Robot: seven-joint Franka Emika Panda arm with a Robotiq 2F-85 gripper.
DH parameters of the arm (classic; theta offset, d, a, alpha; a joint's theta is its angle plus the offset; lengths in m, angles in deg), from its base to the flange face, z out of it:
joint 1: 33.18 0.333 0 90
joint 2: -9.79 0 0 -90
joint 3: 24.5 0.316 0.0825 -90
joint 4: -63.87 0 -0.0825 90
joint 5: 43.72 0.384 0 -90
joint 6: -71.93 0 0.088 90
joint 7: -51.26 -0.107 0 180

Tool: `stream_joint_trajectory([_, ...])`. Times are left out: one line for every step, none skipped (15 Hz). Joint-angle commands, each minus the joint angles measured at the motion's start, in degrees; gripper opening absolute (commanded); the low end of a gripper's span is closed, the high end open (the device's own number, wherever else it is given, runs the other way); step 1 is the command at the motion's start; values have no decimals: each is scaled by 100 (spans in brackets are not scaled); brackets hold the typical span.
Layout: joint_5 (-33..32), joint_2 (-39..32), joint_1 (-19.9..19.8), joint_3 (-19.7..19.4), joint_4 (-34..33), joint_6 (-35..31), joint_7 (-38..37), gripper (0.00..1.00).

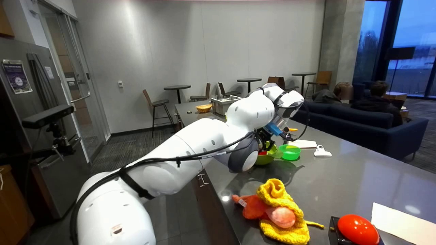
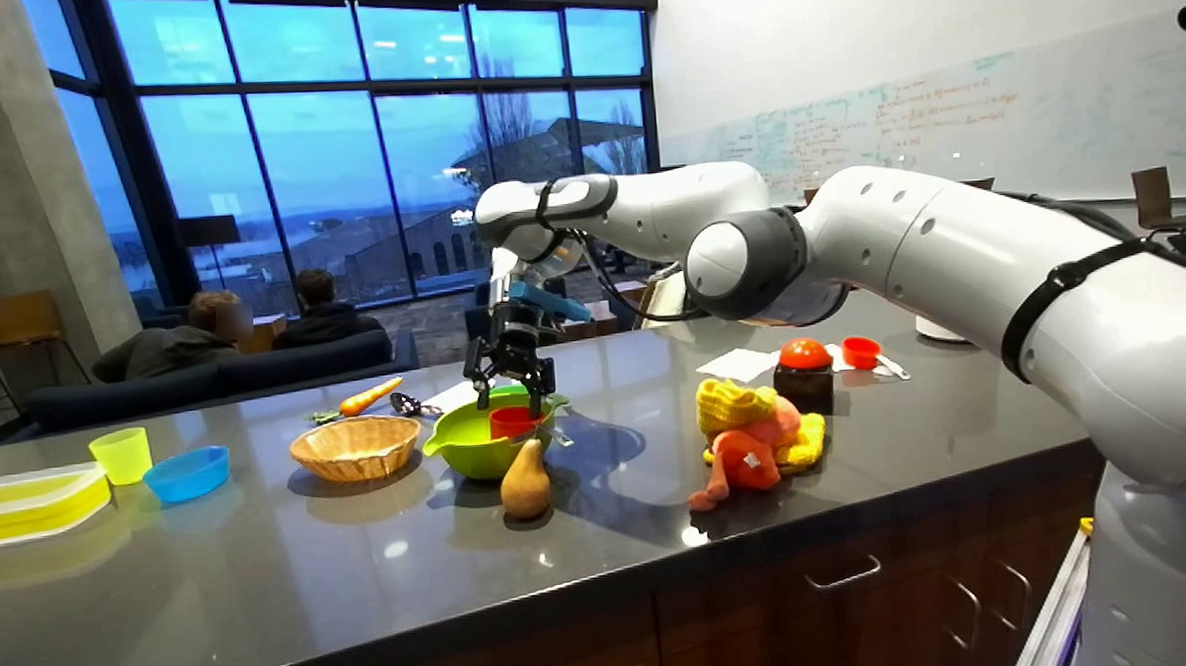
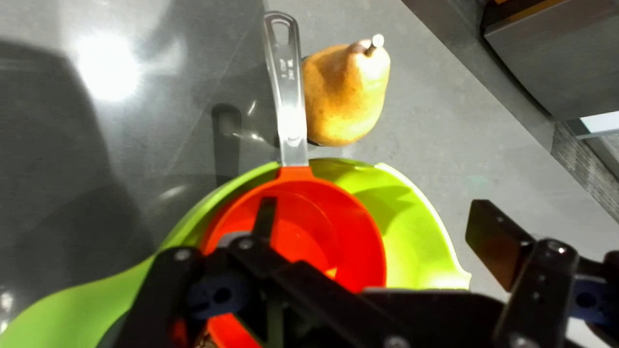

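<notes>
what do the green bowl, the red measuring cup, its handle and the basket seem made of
Green bowl: probably plastic, slightly glossy, with even colour and a thin rim.
Red measuring cup: likely smooth plastic or silicone, evenly coloured.
Handle: apparently polished metal, given its bright glare.
Basket: perhaps wicker or a plastic imitation, textured, with a visible weave.

Beneath your tool [image 2: 509, 397], the red measuring cup [image 3: 350, 217] blocks much of the green bowl [image 2: 470, 458], leaving you a gap along one side. Its metal handle [image 3: 291, 106] juts past the rim near the pear [image 3: 341, 101]; the wicker basket [image 2: 359, 468] sits just beside. Open bench [image 2: 620, 502] separates pear from plush toy [image 2: 743, 452].
</notes>
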Motion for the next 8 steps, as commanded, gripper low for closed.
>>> stream_joint_trajectory([-376, 155, 202, -205, -153, 153, -100, 100])
stream_joint_trajectory([-261, -79, 407, -543, -753, 443, -99, 100])
stream_joint_trajectory([-344, -56, 457, -648, -817, 508, -60, 100])
stream_joint_trajectory([-562, 296, 373, -573, -250, 293, -8, 100])
stream_joint_trajectory([-663, 327, 426, -689, -287, 281, 31, 100])
stream_joint_trajectory([-787, 369, 450, -736, -287, 283, 43, 100])
stream_joint_trajectory([-896, 403, 464, -789, -294, 273, 48, 100])
stream_joint_trajectory([-1008, 419, 465, -845, -307, 258, 63, 100])
